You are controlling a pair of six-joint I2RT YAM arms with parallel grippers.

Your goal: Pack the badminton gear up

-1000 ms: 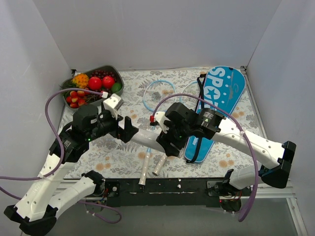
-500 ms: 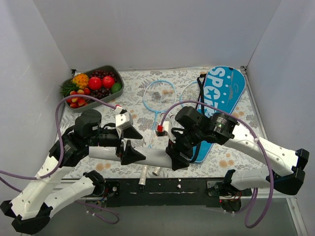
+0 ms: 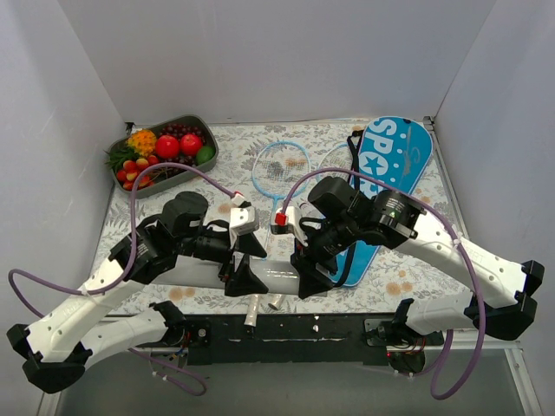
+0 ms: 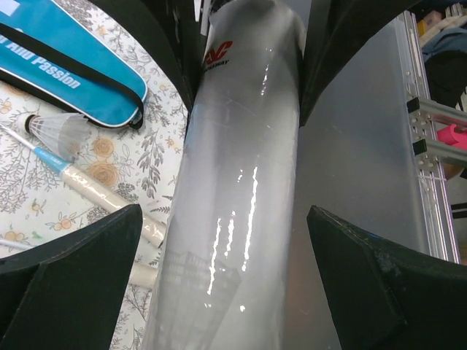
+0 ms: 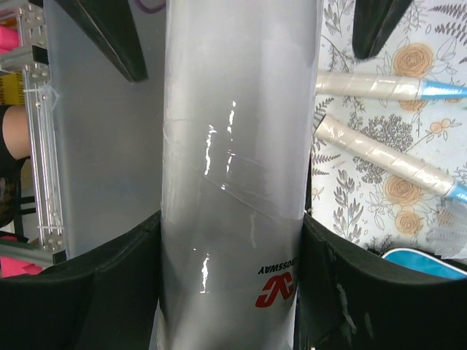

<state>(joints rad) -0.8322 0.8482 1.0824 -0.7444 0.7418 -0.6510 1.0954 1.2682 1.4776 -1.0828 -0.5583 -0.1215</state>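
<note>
The white shuttlecock tube (image 3: pixel 279 277) hangs level above the table's near edge between my two grippers. My right gripper (image 3: pixel 310 270) is shut on it, both pads pressed to its sides next to the red logo (image 5: pixel 277 292). My left gripper (image 3: pixel 250 263) is open, straddling the tube (image 4: pixel 241 219) with a gap on each side. The two light-blue rackets (image 3: pixel 282 165) lie mid-table, with their silvery handles (image 5: pixel 372 87) below the tube. The blue SPORT bag (image 3: pixel 395 160) lies at the right. A loose shuttlecock (image 4: pixel 58 131) rests by a racket shaft.
A grey tray of colourful fruit (image 3: pixel 165 147) stands at the back left. White walls close in the table on three sides. The metal frame rail (image 3: pixel 312 328) runs along the near edge under the tube.
The tube has come up and slightly toward the near edge, still in my right gripper. My open left gripper has slid right along it, closer to the right gripper.
</note>
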